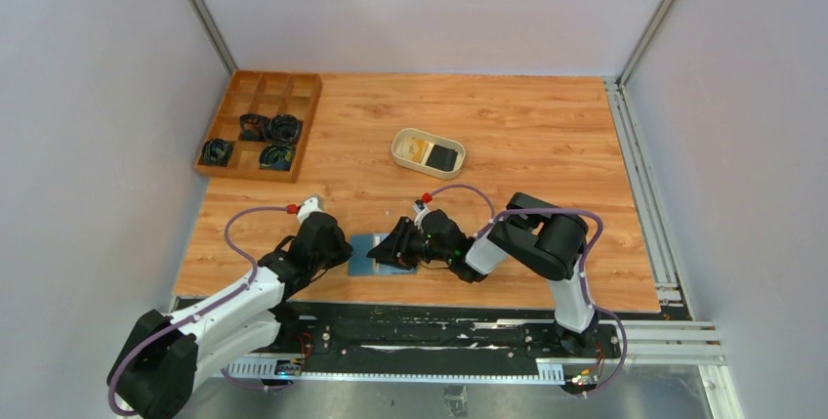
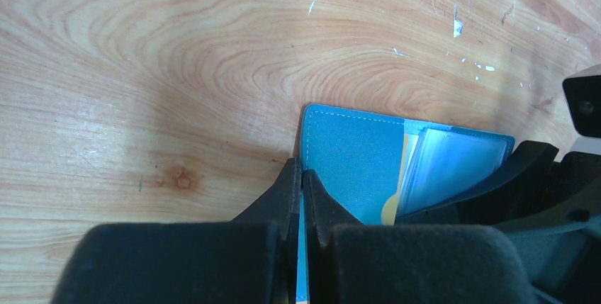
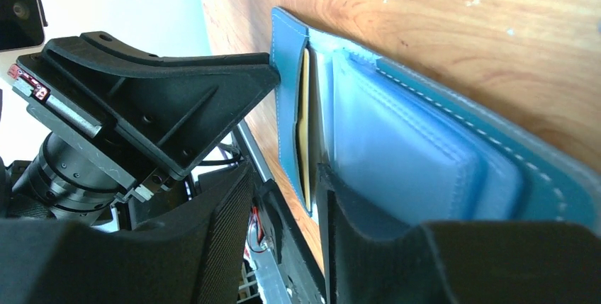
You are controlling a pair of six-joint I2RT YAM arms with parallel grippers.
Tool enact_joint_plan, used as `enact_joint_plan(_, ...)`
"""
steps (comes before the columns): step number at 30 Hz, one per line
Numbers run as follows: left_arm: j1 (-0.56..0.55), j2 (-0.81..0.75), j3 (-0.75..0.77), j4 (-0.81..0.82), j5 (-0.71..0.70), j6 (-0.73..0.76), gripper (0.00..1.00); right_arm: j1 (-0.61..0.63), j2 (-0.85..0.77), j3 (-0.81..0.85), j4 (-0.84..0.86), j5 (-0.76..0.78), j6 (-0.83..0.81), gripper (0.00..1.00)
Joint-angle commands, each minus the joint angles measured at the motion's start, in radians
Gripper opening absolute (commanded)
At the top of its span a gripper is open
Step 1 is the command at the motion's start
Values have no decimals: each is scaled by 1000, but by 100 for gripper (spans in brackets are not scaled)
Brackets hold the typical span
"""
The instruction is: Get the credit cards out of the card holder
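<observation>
The teal-blue card holder (image 1: 372,254) lies open on the table near the front edge, between both grippers. My left gripper (image 2: 302,169) is shut on the edge of its left flap (image 2: 351,159). A tan-gold credit card (image 3: 303,123) stands in the pocket behind that flap, and its edge also shows as a tan-gold strip (image 2: 391,208) in the left wrist view. My right gripper (image 3: 283,176) is open, its jaws straddling the flap and card. One finger (image 3: 354,240) sits between the card and the light-blue sleeves (image 3: 404,155); the other finger (image 3: 212,240) stays apart. A black card (image 1: 444,156) and a tan one (image 1: 418,149) lie in the dish.
The beige oval dish (image 1: 404,136) sits mid-table behind the grippers. A brown wooden compartment tray (image 1: 277,84) with black coiled items stands at the back left. Metal rails run along the front edge (image 1: 439,326) and the right side (image 1: 640,175).
</observation>
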Motion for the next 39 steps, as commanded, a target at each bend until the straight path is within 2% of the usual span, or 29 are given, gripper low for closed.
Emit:
enact_joint_plan(1,-1,16,-32,-100,-15,13,0,-21,28,-56,-150,93,-64,41)
enact_joint_plan(18,-1,19,-30,-101,-12,16,0,-33,95,-10,-110,86,-62,39)
enact_joint_plan(20,-1,19,-30,-100,-12,16,0,-38,97,-18,-98,94,-58,35)
enact_joint_plan(23,-1,20,-30,-100,-11,16,0,-42,98,-18,-91,91,-59,13)
enact_joint_plan(25,-1,20,-30,-101,-12,16,0,-42,103,-20,-84,90,-57,6)
enact_joint_plan(31,-1,20,-30,-100,-13,16,0,-47,107,-33,-70,89,-55,4)
enact_joint_plan(33,-1,21,-30,-100,-13,16,0,-50,103,-40,-68,89,-56,0)
enact_joint_plan(39,-1,20,-29,-97,-13,16,0,-69,70,-101,-63,94,-64,0)
